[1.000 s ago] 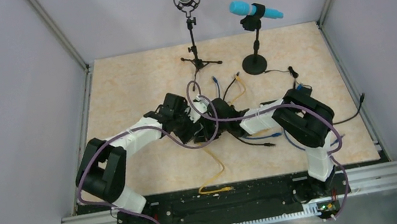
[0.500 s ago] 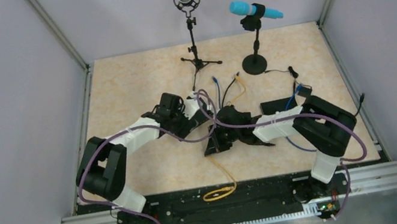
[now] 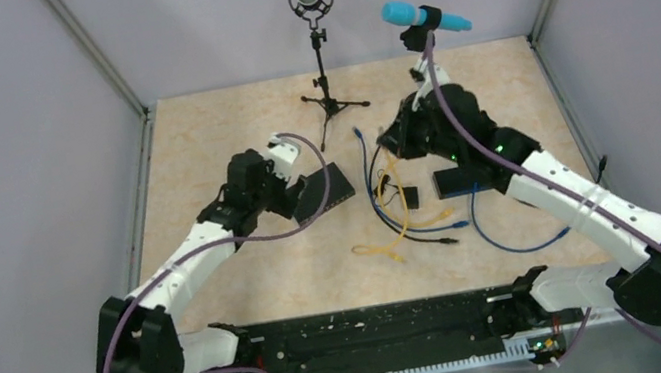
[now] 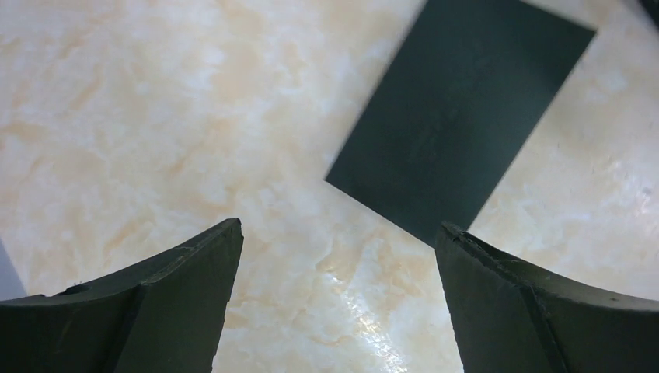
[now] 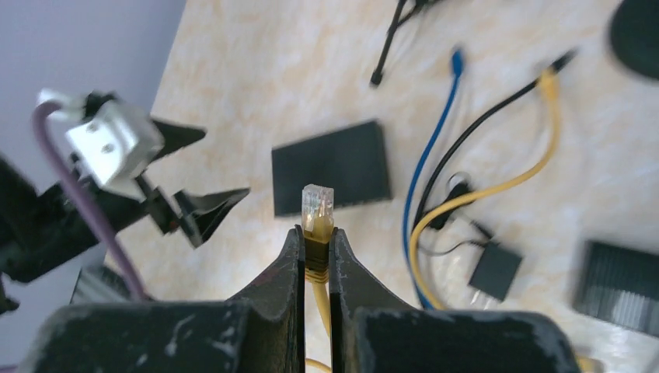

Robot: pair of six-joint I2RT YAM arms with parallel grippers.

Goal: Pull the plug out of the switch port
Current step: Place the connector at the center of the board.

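Holding the yellow plug (image 5: 317, 203) tight, well apart from the switch (image 4: 458, 116), the right pincer (image 5: 316, 233) hangs toward the far edge of the counter (image 3: 197, 138). The left pincer (image 4: 338, 227) stands wide above the switch, which lies flat near the counter's middle.

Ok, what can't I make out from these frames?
- Ports of the flat black rectangular switch box: left wrist view shows only its top, one corner cut off; top view too small.
- Where the yellow cable runs from its clear plug: hidden between the right gripper fingers, right wrist view.
- Round black stand base: blurred, cut off by the right wrist frame's corner.
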